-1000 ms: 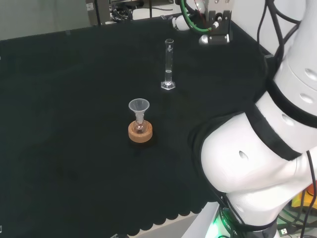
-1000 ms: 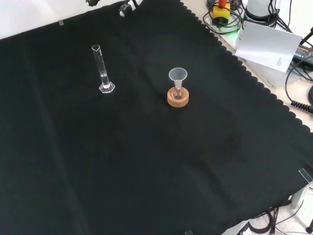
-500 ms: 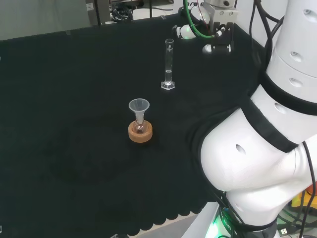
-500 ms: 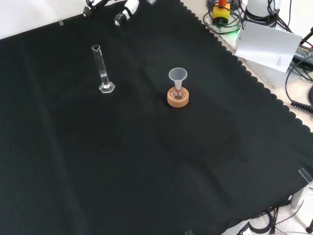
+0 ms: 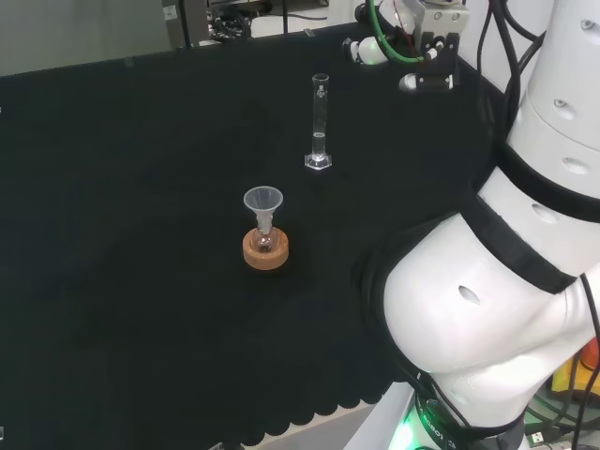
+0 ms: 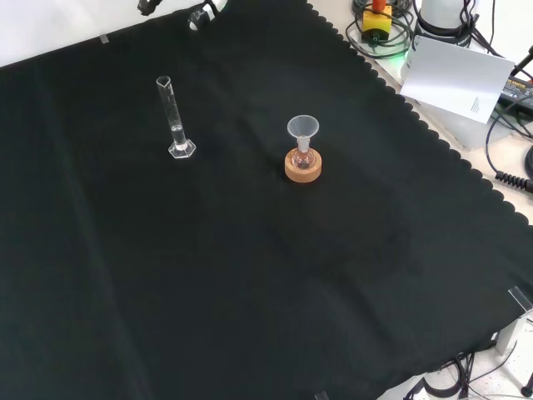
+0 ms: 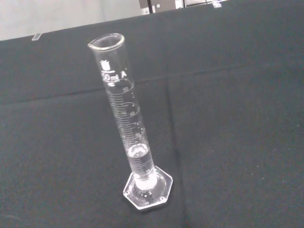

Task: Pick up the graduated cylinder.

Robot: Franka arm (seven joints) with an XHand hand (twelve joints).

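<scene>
The graduated cylinder [image 5: 320,122] stands upright on its hexagonal foot in the upper middle of the head view, on the black cloth of the surface [image 5: 122,187], with nothing touching it. In the front view the graduated cylinder [image 6: 175,118] is in the upper left of the frame. The wrist view shows the graduated cylinder [image 7: 130,142] close up, with printed markings up its tube, a pouring lip at the rim and a little clear liquid low in the tube.

The hand [image 5: 412,52] is at the top of the head view, right of the cylinder and raised above the cloth, well apart from the glass. Green and black cables run up from it, and white rounded tips and a black block show at its lower edge. In the front view parts of the hand [image 6: 200,15] poke in at the top edge, above and a little right of the cylinder. Whether the fingers are straight or curled cannot be told; they hold nothing that can be seen.

The arm's big white links [image 5: 506,272] stand along the right side of the head view, bending from lower right up towards the hand.

Near the middle of the head view a small flask [image 5: 265,241] sits in a cork ring [image 5: 265,251] with a clear funnel [image 5: 262,202] in its neck, below and left of the cylinder, well apart from it
</scene>
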